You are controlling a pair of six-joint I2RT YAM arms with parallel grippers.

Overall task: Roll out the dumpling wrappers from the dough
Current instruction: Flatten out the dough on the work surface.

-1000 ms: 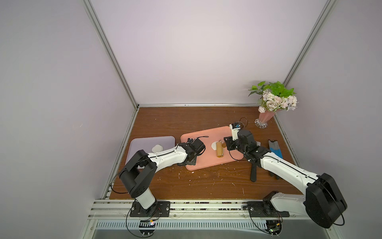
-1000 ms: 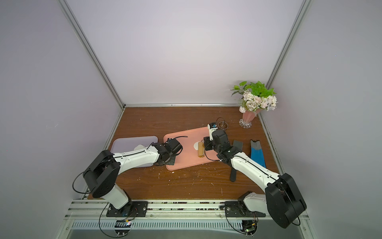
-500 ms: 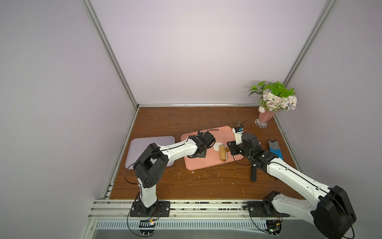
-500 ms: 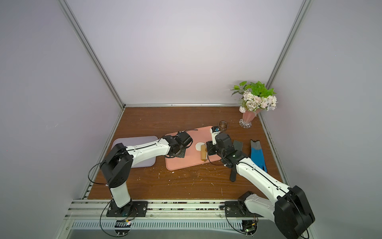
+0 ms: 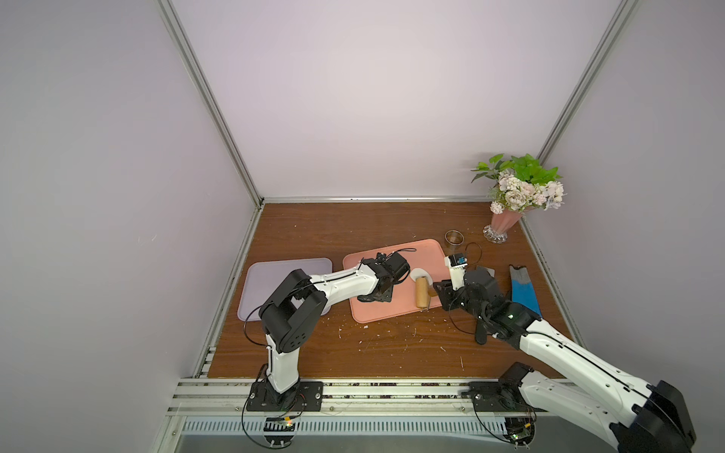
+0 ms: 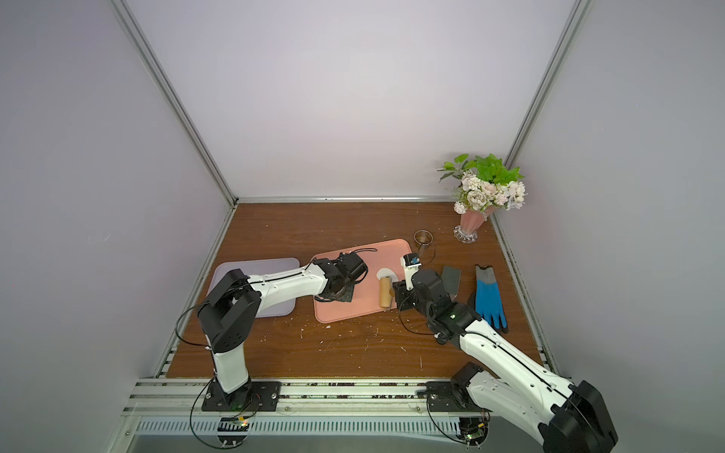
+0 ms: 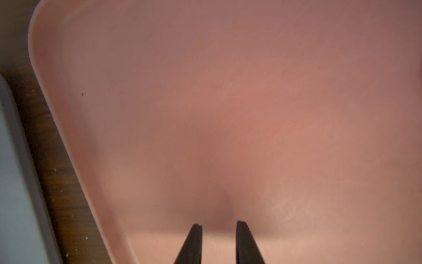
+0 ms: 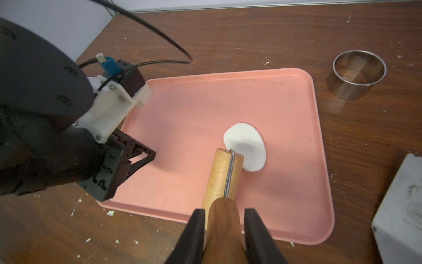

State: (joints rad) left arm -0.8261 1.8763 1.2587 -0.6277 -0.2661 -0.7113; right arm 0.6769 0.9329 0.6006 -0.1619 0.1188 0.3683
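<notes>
Right wrist: tool [image 8: 224, 210] around roller handle [image 8: 225, 230]

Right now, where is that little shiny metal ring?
In both top views the steel ring stands on the wooden table, on the robot's right side, just past the far corner of the pink tray, with the flower vase further right.
</notes>
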